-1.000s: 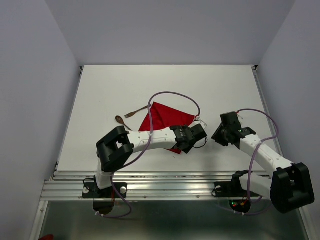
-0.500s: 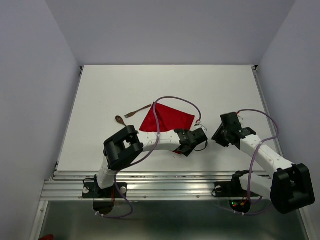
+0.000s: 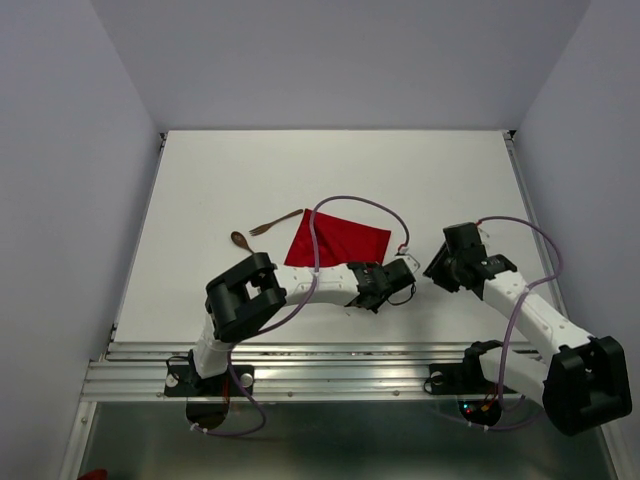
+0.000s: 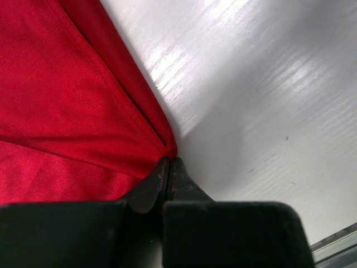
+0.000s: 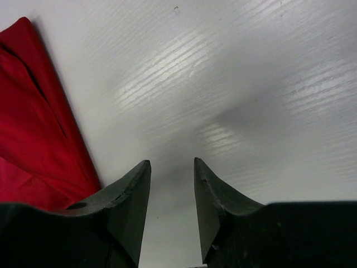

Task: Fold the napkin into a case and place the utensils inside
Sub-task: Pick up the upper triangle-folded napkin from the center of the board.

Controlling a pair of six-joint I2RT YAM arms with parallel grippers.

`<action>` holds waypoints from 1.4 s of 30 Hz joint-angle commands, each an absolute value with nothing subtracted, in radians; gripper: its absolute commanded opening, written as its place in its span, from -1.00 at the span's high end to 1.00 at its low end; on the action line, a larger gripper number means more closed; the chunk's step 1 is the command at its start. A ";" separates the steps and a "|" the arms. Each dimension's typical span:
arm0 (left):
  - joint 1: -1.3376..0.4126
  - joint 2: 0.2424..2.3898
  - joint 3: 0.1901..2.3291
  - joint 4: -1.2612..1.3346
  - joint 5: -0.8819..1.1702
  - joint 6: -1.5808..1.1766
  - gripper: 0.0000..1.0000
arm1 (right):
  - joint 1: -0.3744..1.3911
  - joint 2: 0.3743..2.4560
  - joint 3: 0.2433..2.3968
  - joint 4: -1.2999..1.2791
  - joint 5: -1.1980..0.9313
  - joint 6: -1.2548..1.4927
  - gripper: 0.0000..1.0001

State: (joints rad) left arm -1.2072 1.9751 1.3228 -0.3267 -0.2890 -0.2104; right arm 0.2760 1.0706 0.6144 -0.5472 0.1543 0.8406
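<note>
Left tool [image 4: 169, 163] has closed low on napkin [image 4: 67, 100] corner.

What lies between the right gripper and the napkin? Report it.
Only a bare strip of white table separates the right gripper from the napkin, seen in the right wrist view.

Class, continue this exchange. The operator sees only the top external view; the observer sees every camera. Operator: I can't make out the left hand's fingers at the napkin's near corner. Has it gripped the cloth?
Observer: Yes. The left wrist view shows the left hand shut on the napkin, pinching the very tip of a corner.
Operator: Is it one layer there?
Observer: No. A folded-over edge runs down to the pinched tip.
Operator: And the right hand?
Observer: The right hand is open and holds nothing. It is over bare table, with the red cloth off to one side.
</note>
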 commanded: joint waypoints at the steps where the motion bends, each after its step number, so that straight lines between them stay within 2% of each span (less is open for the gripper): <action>1: -1.200 1.927 1.261 -0.330 -0.199 -0.160 1.00 | 0.270 1.077 0.663 -0.557 0.118 0.824 0.09; 10: -1.157 1.758 1.203 -0.279 -0.100 -0.167 1.00 | 0.270 1.204 0.721 -0.439 -0.075 0.793 -0.25; 22: -1.118 1.680 1.167 -0.259 -0.048 -0.164 1.00 | 0.270 1.413 0.680 -0.046 -0.327 0.936 -0.35; 27: -1.115 1.667 1.158 -0.253 -0.028 -0.164 1.00 | 0.270 1.469 0.670 0.040 -0.342 0.971 -0.36; 42: -1.108 1.640 1.193 -0.291 -0.032 -0.146 1.00 | 0.311 1.651 0.681 0.140 -0.321 1.012 0.02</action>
